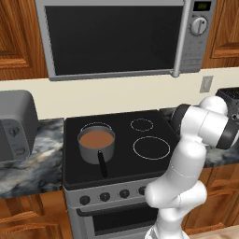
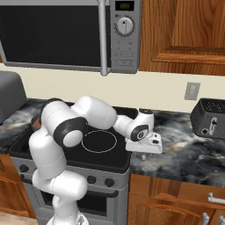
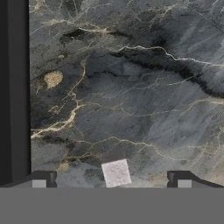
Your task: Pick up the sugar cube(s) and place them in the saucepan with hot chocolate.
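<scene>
The saucepan with hot chocolate (image 1: 96, 142) is a small grey metal pan of brown liquid on the stove's front left burner, black handle (image 1: 101, 163) pointing toward me. A small whitish sugar cube (image 3: 116, 173) lies on the marble counter, about midway between my two finger tips. My gripper (image 3: 111, 181) is open and low over the cube, with a gap on either side of it. In the right base view the gripper (image 2: 144, 154) hangs over the counter just right of the stove.
The black stove top (image 1: 149, 135) borders the counter; its dark edge (image 3: 15, 87) runs down the left of the hand view. A dark toaster (image 2: 210, 116) stands at the far right of the counter, a grey one (image 1: 16, 123) at the far left. A microwave (image 1: 116, 37) hangs above.
</scene>
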Tool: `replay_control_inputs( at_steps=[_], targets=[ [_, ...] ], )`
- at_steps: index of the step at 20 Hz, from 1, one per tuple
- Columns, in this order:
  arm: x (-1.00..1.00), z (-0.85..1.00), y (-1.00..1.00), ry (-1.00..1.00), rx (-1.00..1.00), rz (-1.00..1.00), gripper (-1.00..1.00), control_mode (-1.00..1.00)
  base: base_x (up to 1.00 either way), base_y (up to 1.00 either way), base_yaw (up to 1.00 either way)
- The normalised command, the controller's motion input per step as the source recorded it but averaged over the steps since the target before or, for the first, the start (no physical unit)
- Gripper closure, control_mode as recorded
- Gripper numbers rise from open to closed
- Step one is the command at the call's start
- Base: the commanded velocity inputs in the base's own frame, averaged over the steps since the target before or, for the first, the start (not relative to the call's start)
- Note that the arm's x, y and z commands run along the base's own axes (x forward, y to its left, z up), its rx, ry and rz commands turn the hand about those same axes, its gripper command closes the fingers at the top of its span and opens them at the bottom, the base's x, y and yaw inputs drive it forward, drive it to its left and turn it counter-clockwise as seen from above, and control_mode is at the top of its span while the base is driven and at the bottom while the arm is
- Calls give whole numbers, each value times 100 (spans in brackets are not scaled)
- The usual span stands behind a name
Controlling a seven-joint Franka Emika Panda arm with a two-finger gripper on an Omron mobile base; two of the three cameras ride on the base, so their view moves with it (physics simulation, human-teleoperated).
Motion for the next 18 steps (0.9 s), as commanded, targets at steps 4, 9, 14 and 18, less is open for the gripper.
replay_control_inputs(
  at_steps=[4, 9, 14, 18],
  targets=[
    [1, 0, -2, 0, 0, 0, -100, -100, 0, 0, 0],
    [0, 0, -1, 0, 0, 0, -100, -100, 0, 0, 0],
    [0, -1, -1, 0, 1, 0, -100, -100, 0, 0, 0],
    [0, -8, 0, 0, 1, 0, -100, -100, 0, 0, 0]
  ],
)
